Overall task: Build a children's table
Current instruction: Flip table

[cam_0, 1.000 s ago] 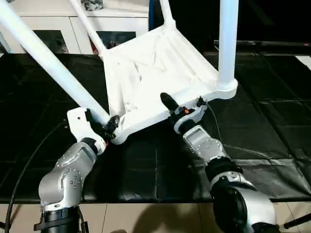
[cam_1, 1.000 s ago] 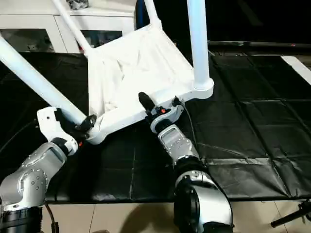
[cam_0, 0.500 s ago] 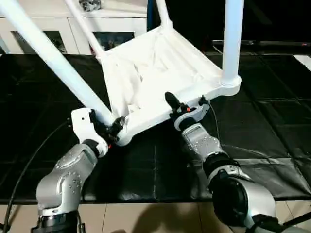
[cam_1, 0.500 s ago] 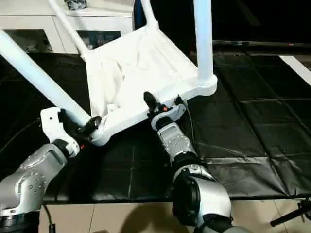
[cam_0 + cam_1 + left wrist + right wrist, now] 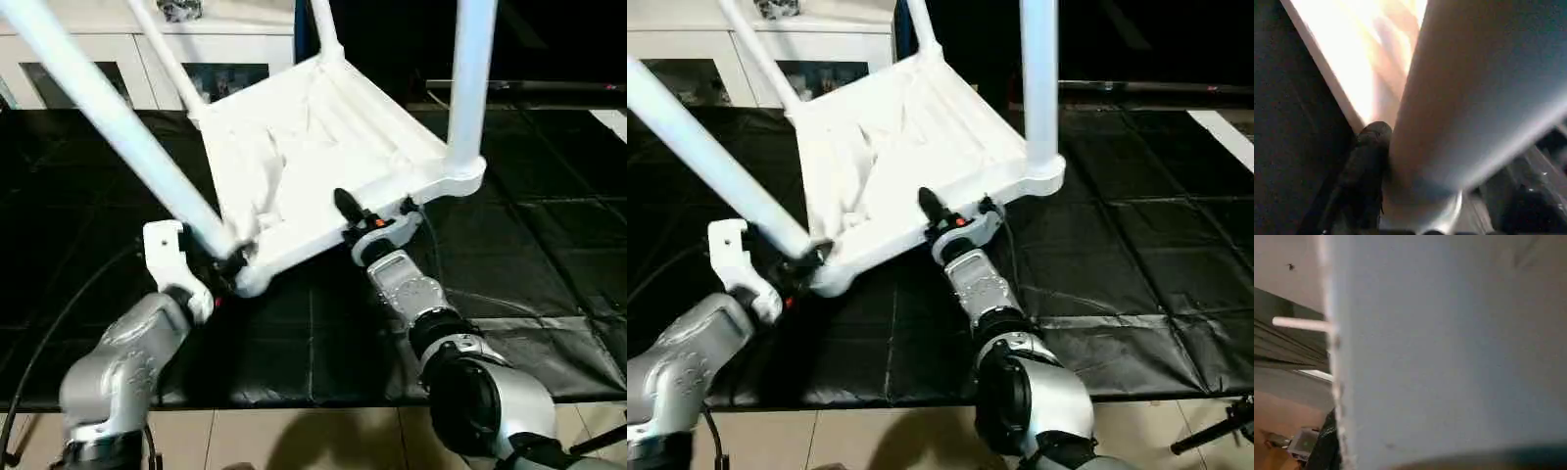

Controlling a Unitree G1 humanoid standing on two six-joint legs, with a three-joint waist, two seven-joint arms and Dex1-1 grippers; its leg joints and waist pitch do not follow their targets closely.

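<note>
The children's table (image 5: 313, 137) lies upside down and tilted on the black mat, ribbed underside up, with its legs standing in the corner sockets. My left gripper (image 5: 223, 262) sits at the near left corner, around the base of the long slanting leg (image 5: 118, 117). That leg (image 5: 1484, 88) looms close in the left wrist view. My right gripper (image 5: 372, 211) is shut on the table's near rim, one black finger (image 5: 343, 204) lying over the underside. The near right leg (image 5: 468, 78) stands almost upright. The right wrist view looks closely onto white plastic (image 5: 1449, 357).
A black mat (image 5: 529, 255) covers the worktop under the children's table, with pale tiles (image 5: 294, 436) along its near edge. A white cabinet (image 5: 98, 59) with glass fronts stands behind at the left. A cable (image 5: 49, 333) runs beside my left arm.
The table has tipped a little, its legs swinging slightly right. My left forearm has drawn back toward me. My right gripper has stayed on the near rim.
</note>
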